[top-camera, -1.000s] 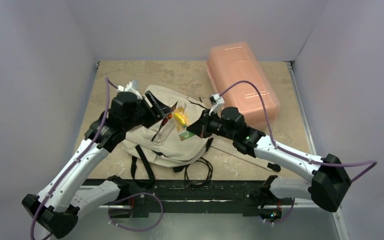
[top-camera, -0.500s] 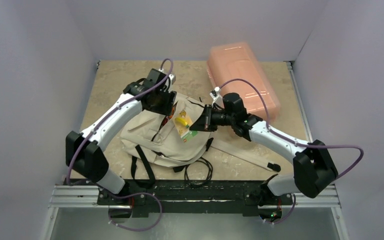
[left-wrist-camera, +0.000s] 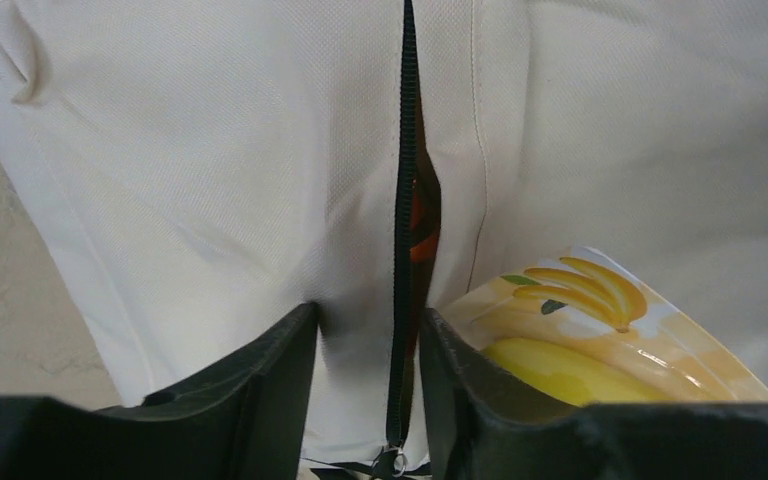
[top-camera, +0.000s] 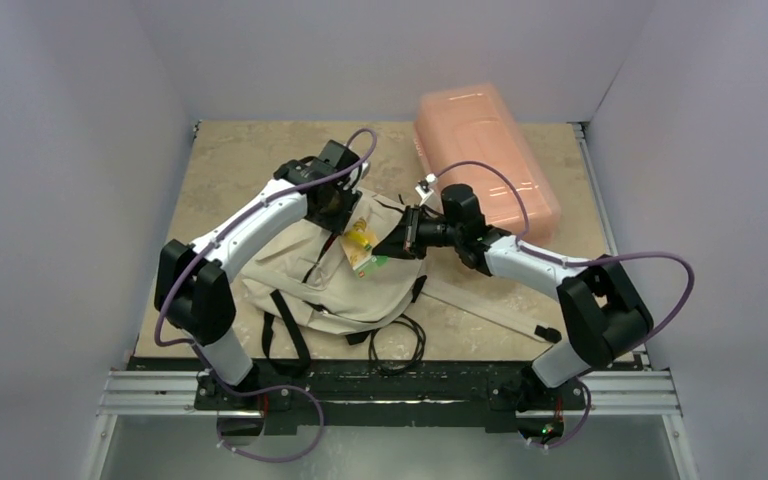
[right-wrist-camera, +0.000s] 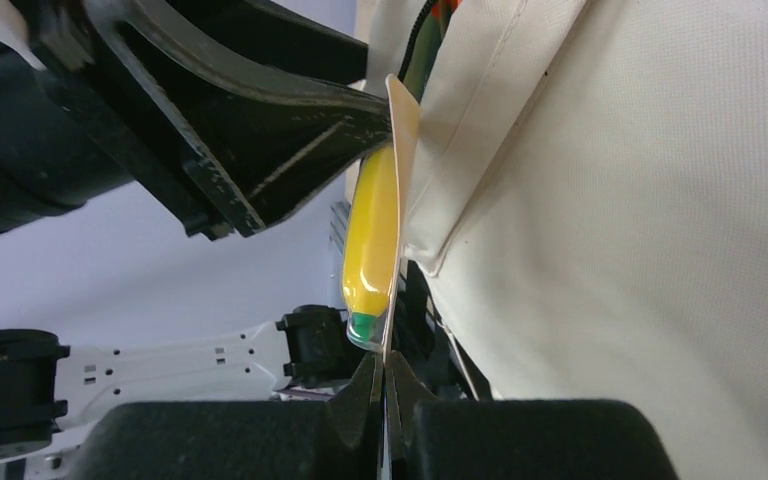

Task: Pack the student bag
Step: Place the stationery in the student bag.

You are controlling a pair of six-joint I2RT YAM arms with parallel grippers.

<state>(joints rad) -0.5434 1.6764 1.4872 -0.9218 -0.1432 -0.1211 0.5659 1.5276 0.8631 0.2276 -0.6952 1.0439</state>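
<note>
The beige student bag lies flat mid-table with its black zipper partly parted, orange showing inside. My left gripper stands open at the bag's top end. Its fingertips straddle the zipper and the fabric edge beside it, just above the zip pull. A blister pack holding a yellow, green-capped item sits at the opening, by my left gripper's right finger. My right gripper is shut on the pack's card edge. It reaches in from the right.
A translucent pink plastic box stands at the back right, just behind the right arm. A black cable loop and black straps lie at the bag's near side. A long pale strip lies near right. Walls enclose three sides.
The left arm has turned and come down at the bag's top end, and its jaws have narrowed. The right gripper has shifted the pack slightly back and left.
</note>
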